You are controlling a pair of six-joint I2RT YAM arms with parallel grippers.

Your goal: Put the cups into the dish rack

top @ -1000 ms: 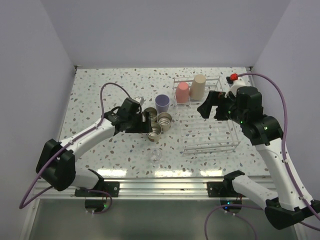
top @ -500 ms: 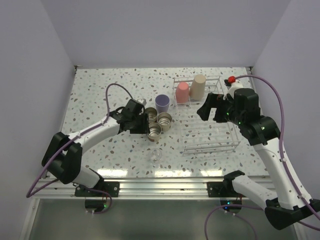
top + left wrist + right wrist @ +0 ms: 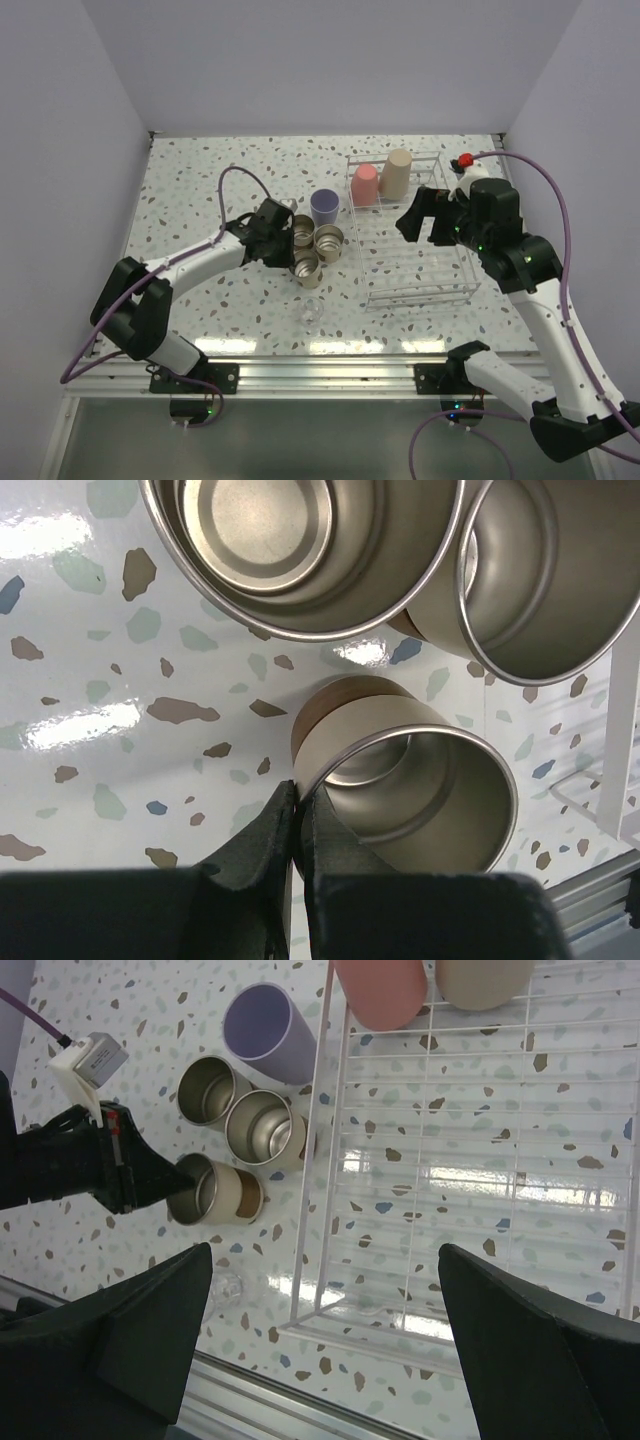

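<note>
Three short beige cups with metallic insides stand in a cluster left of the dish rack [image 3: 458, 262]. My left gripper [image 3: 290, 256] [image 3: 297, 802] is shut on the rim of the nearest beige cup [image 3: 308, 266] [image 3: 430, 780] [image 3: 222, 1192], one finger inside and one outside; that cup is tipped toward the gripper. The other two beige cups [image 3: 301, 228] [image 3: 329, 238] stand upright, with the lavender cup [image 3: 324, 206] [image 3: 266, 1032] behind them. The pink-red cup [image 3: 365, 184] and the tan cup [image 3: 398, 173] sit upside down at the rack's far end. My right gripper [image 3: 422, 222] [image 3: 330, 1360] hangs open above the rack, holding nothing.
A small clear glass-like object [image 3: 313, 312] [image 3: 226, 1286] lies on the speckled table near the front edge, below the cups. White walls close in the table on three sides. A metal rail [image 3: 320, 370] runs along the near edge.
My left gripper has reached a little further right and shut on the rim of the nearest beige cup, which has tipped. The right arm has barely moved.
</note>
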